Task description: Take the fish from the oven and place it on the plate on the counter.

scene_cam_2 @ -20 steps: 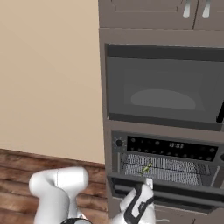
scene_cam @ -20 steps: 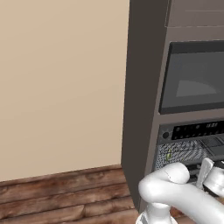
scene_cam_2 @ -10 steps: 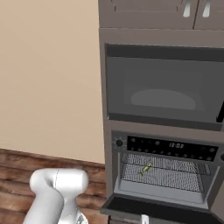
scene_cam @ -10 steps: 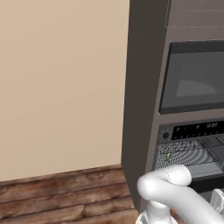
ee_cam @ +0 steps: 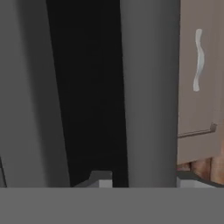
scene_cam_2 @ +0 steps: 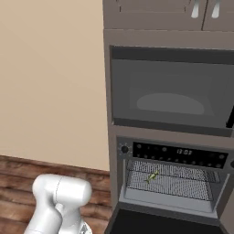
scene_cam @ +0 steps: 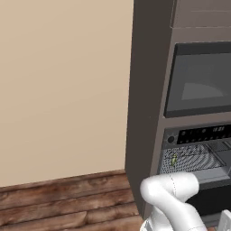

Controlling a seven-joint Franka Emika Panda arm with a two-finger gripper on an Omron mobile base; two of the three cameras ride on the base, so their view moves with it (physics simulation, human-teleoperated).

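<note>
On oven (scene_cam_2: 170, 157) rack | fish (scene_cam_2: 152, 176) | tool (ee_cam: 142, 180) low, apart

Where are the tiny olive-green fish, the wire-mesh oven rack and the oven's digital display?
Tiny olive-green and yellowish fish (scene_cam_2: 152, 175), right base view, middle of its body.
Wire-mesh oven rack (scene_cam_2: 183, 185), right base view, bare mesh right of the fish.
Oven's digital display (scene_cam_2: 184, 151), right base view, its lit digits.

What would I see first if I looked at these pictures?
Probably the open oven at the lower right, with a tiny green fish lying on its wire rack. Above it sits a big dark microwave, and the robot's white arm bulges up at the lower left.
</note>
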